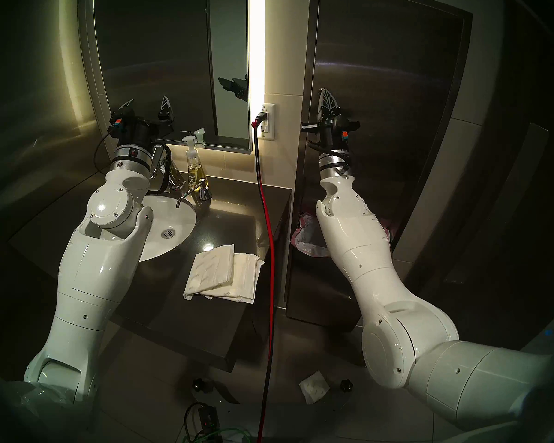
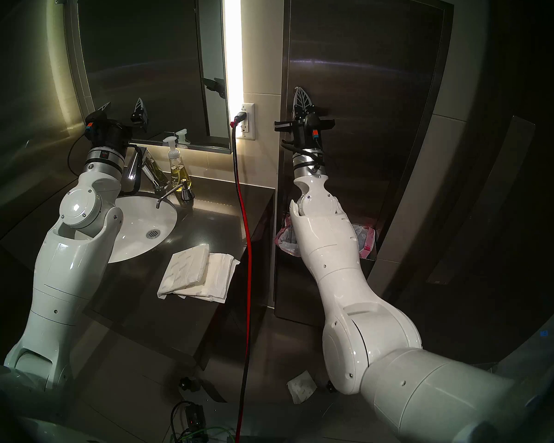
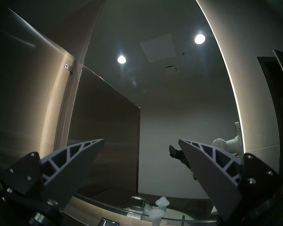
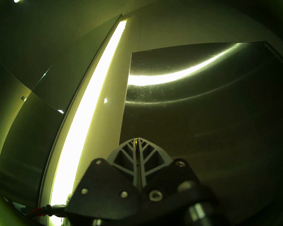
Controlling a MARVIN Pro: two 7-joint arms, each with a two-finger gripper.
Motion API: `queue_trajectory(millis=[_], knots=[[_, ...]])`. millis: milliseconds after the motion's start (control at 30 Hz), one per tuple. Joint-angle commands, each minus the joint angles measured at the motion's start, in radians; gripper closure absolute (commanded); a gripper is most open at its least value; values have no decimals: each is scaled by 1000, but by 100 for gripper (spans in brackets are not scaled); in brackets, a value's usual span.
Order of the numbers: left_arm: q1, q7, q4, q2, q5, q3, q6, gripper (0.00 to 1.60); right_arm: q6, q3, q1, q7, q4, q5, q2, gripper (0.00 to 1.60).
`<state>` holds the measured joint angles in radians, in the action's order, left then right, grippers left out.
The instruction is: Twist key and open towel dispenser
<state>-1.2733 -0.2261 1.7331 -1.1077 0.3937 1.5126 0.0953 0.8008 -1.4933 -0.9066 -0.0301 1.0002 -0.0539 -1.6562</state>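
Observation:
The towel dispenser [image 1: 390,81] [image 2: 365,81] is a tall brushed-steel wall cabinet on the right, with a pink-lined bin [image 1: 304,237] low down. My right gripper [image 1: 323,90] [image 2: 298,89] is raised against the left edge of its door panel [image 4: 203,114]. Its fingers are pressed together, and a tiny brass glint of the key [image 4: 136,140] shows between the tips [image 4: 137,138]. The lock itself is hidden behind the fingers. My left gripper [image 1: 147,99] [image 2: 123,102] [image 3: 141,140] hangs open and empty in front of the mirror, above the faucet.
A mirror [image 1: 173,49] hangs over a white sink [image 1: 170,228] with a soap pump bottle [image 1: 194,167]. Folded paper towels [image 1: 224,273] lie on the dark counter. A red-and-black cable [image 1: 269,241] drops from the wall outlet [image 1: 266,121]. A crumpled towel [image 1: 314,386] lies on the floor.

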Motion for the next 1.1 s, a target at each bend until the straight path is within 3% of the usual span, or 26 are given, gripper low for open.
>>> queue_trajectory(millis=[0,300,333,400,500,700,767,900,933,967,1000,1067], knots=[[11,1,8,-1,0,0,2,0,33,-61,-31,7,104,-1,95,160],[8,1,8,0,0,0,2,0,41,-110,-105,-45,233,-27,171,160],[8,1,8,1,0,0,2,0,51,-120,-93,-50,199,-30,142,160],[8,1,8,1,0,0,2,0,47,-127,-131,-71,281,-40,193,160],[7,1,8,1,0,0,2,0,49,-144,-143,-85,280,-50,203,160],[6,0,9,2,0,0,3,0,50,-205,-205,-139,374,-78,260,160],[6,0,9,2,0,0,3,0,52,-194,-210,-146,377,-78,243,160],[5,0,9,3,0,0,3,0,49,-249,-253,-180,438,-94,297,160],[5,0,9,3,0,0,3,0,48,-252,-259,-183,447,-95,301,160],[5,0,9,3,0,0,3,0,48,-209,-259,-179,445,-91,270,160],[4,0,9,3,0,0,3,0,45,-260,-278,-195,467,-100,313,160],[4,0,9,4,0,0,3,0,43,-260,-297,-206,490,-103,319,160]])
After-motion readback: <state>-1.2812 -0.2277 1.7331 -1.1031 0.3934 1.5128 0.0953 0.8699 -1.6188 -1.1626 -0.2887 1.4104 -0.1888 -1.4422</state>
